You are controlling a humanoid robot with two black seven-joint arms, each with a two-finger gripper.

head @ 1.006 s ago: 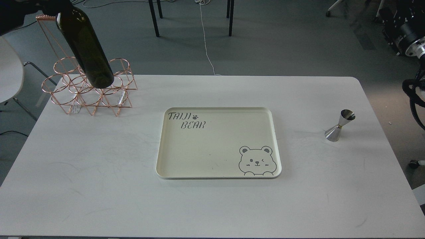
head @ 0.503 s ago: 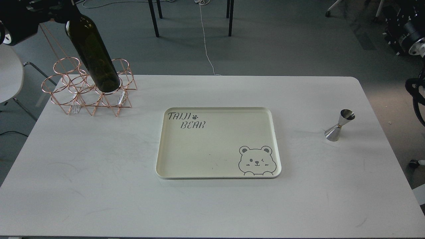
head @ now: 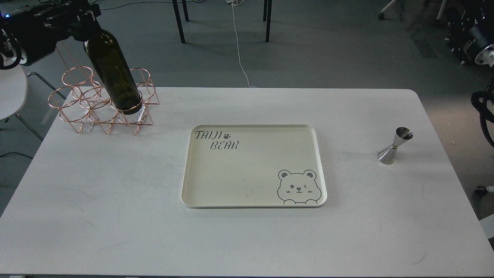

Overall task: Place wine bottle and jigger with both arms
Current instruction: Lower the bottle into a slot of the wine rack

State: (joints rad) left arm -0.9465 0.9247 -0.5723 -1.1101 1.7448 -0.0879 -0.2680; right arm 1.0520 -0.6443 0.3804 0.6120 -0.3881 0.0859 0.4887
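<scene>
The dark olive-green wine bottle [head: 114, 73] leans top-left, with its base inside a front-right ring of the copper wire rack [head: 77, 116]. My left gripper [head: 85, 24] at the top left is shut around the bottle's neck, which it hides. The silver jigger [head: 395, 146] stands upright on the white table [head: 115, 216] near the right edge, untouched. Only dark parts of my right arm [head: 472, 38] and its cabling show at the right edge; its gripper is out of view.
A cream tray [head: 252, 200] with a bear drawing and "TAIJI BEAR" lettering lies at the table's middle. A white chair [head: 11, 88] stands left of the table. Chair legs [head: 179, 23] and a cable lie on the floor beyond the far edge.
My left gripper has carried the bottle to the right and down. Its base has gone from hovering over the rack into a front-right ring. The jigger and right arm have not moved.
</scene>
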